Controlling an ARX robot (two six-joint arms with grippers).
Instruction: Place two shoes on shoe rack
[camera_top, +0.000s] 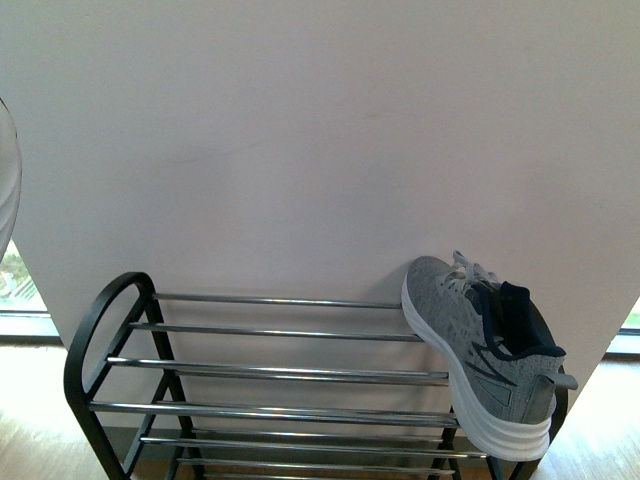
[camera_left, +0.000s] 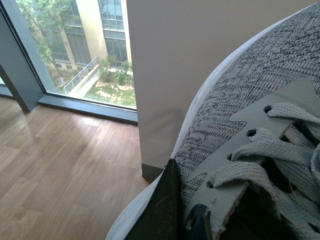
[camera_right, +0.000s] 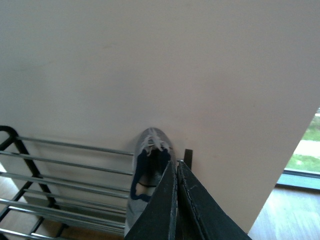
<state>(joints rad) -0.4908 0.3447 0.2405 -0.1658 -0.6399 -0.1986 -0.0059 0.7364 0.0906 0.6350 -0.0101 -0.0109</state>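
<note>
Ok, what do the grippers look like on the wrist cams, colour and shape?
The right gripper has two flat, near-black fingers tapering to thin tips, matte with faint pale scuffs. Of the left gripper only one similar dark wedge-shaped finger shows. No cables or markings are visible; the front view shows neither arm.

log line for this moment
left jaws shut on shoe 2 | right jaws shut, empty | shoe 1 tilted on rack top tier, right end | placed: one of two
</note>
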